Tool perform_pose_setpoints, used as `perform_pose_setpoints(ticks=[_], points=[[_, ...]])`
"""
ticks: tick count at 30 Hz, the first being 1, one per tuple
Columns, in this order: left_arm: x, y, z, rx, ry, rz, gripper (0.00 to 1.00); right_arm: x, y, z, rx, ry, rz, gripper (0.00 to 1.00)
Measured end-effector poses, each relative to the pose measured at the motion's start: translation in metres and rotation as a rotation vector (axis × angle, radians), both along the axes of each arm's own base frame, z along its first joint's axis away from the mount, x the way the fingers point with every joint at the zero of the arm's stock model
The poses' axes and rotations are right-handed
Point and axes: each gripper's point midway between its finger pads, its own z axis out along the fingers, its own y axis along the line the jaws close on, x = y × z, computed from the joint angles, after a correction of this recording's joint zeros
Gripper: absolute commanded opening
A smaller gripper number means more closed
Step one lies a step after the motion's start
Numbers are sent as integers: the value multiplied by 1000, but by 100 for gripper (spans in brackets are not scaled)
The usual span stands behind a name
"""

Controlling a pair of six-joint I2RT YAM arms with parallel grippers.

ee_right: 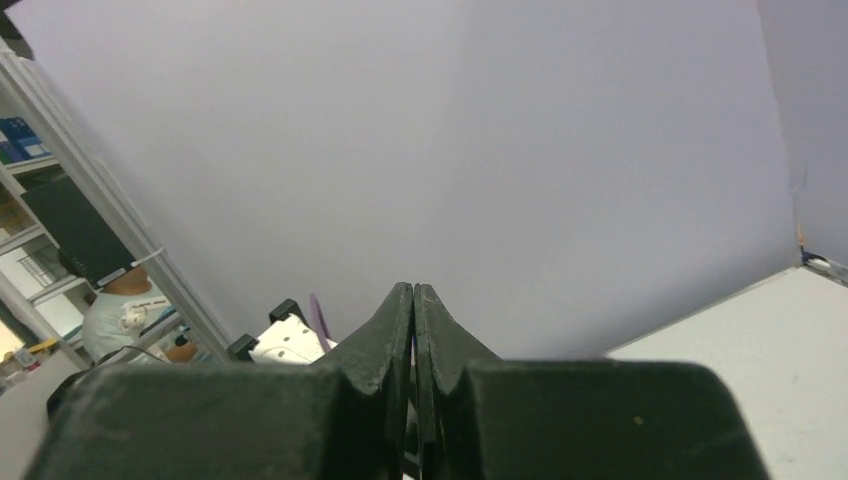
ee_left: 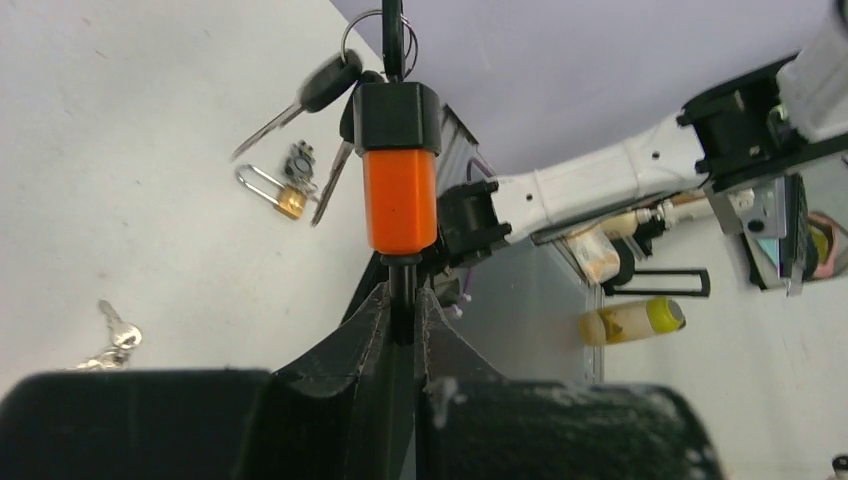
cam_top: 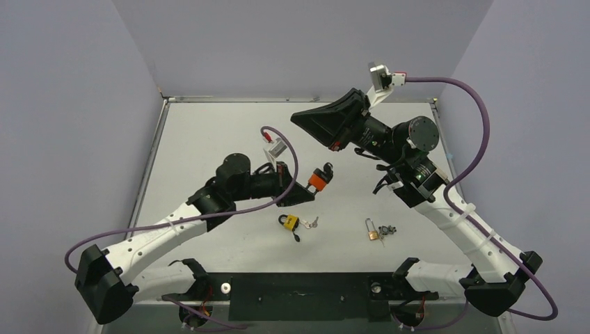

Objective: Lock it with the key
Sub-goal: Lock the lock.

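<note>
Pinching orange padlock [ee_left: 398,200] by shackle: left gripper [ee_left: 405,300]. Rigid, likely hefty; turn inserted key [ee_left: 393,50] by its head. Right gripper [ee_right: 414,300] pressed together, empty.

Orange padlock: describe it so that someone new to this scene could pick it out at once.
On the table, follow the left arm to the left gripper near the middle. The orange padlock is clamped there. The yellow padlock and the small brass padlock lie loose nearer the arm bases; only this one is orange and held.
</note>
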Motion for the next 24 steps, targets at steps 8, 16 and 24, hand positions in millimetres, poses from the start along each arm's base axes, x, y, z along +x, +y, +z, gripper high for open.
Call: perform_pose_setpoints(ticks=[8, 16, 24], points=[[17, 44, 58, -95, -113, 78, 0, 52, -49, -52, -88, 84, -228, 63], [-15, 52, 85, -38, -224, -118, 0, 53, -75, -91, -186, 88, -226, 84], [-43, 62, 80, 27, -231, -283, 0, 0, -63, -99, -249, -23, -30, 87]])
